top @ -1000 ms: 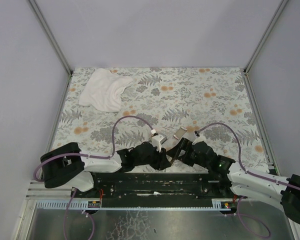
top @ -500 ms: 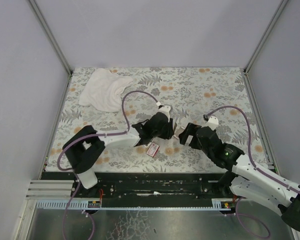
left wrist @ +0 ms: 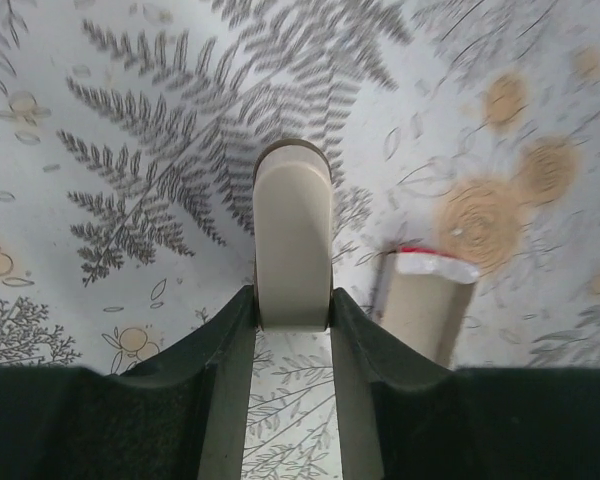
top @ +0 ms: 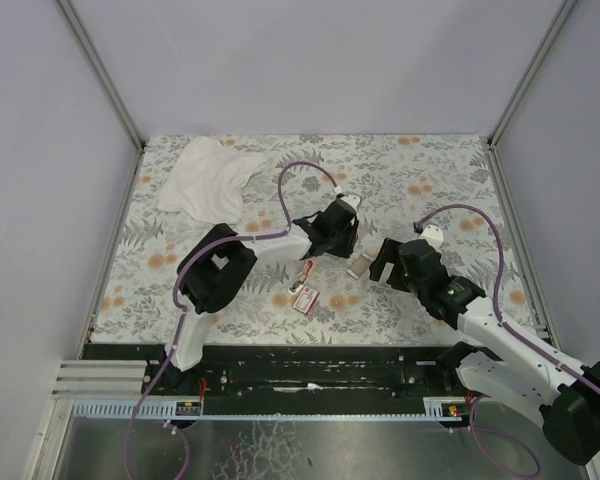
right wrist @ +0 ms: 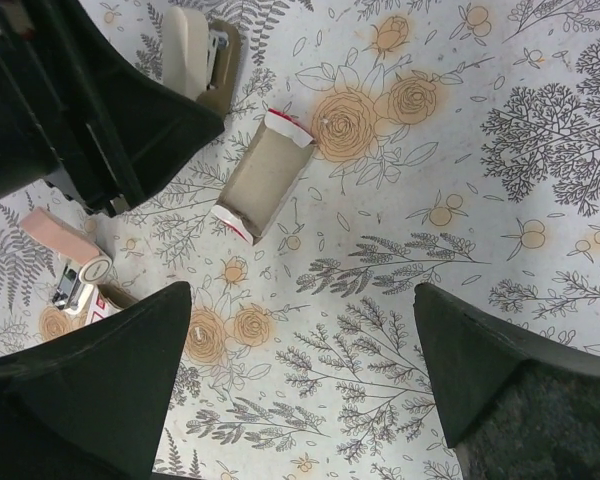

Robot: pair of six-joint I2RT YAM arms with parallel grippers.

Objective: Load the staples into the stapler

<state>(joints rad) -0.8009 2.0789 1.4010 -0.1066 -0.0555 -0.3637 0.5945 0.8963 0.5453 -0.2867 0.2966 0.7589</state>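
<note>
L gripper (top: 334,238) clenched, mid-frame in top view, above floral table (top: 430,170); R gripper (right wrist: 300,292) spread wide, gripping nothing, just right of it; cardboard tray (right wrist: 263,178) w/ red ends lies between them; stapler (right wrist: 58,238) lower left of tray; red staples box (top: 306,300) just below stapler; white cloth (top: 208,178) upper left.

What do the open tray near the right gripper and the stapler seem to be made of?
The open tray looks like thin matte cardboard: plain tan inside, with folded red-and-white end flaps. The stapler seems to be smooth pinkish plastic with shiny silver metal at one end, though it is small in view, so that is less certain.
</note>
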